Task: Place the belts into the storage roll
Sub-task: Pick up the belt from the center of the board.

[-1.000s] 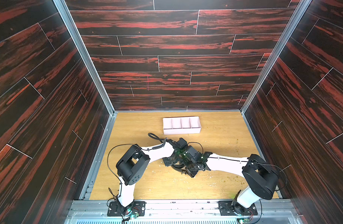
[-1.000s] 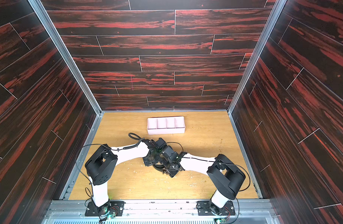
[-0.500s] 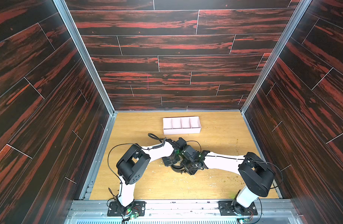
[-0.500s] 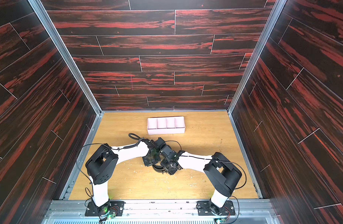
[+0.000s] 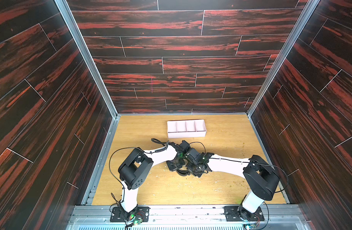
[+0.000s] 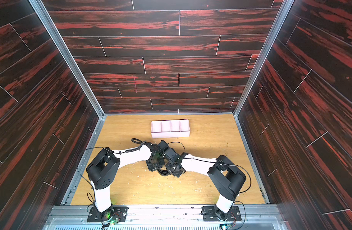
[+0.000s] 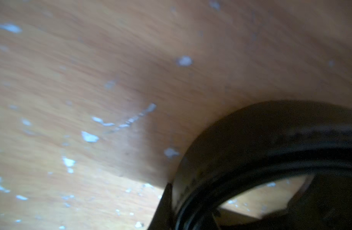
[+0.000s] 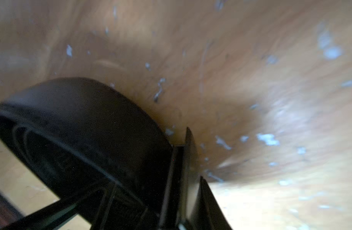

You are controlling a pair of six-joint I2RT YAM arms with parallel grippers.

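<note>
**Item 1.** Long black leather-like belt (image 5: 181, 173), wound into a coil. It is laid on the light wooden tabletop (image 5: 220, 189), directly below and between the left gripper (image 5: 174, 166) and the right gripper (image 5: 194, 169), which are positioned close together over it. A left finger (image 7: 164, 201) and a right finger (image 8: 189, 157) are each seen against the coil's outer face. Whether either gripper is clamped on the belt cannot be told.

**Item 2.** Pale pink four-compartment rectangular tray (image 5: 186, 134). It is set well beyond both grippers, apart from the belt.

left arm (image 5: 161, 157) from 7 o'clock, right arm (image 5: 226, 164) from 5 o'clock, wrists tipped down at centre, left gripper (image 5: 175, 166) just beside right gripper (image 5: 195, 169), jaw gaps hidden
</note>
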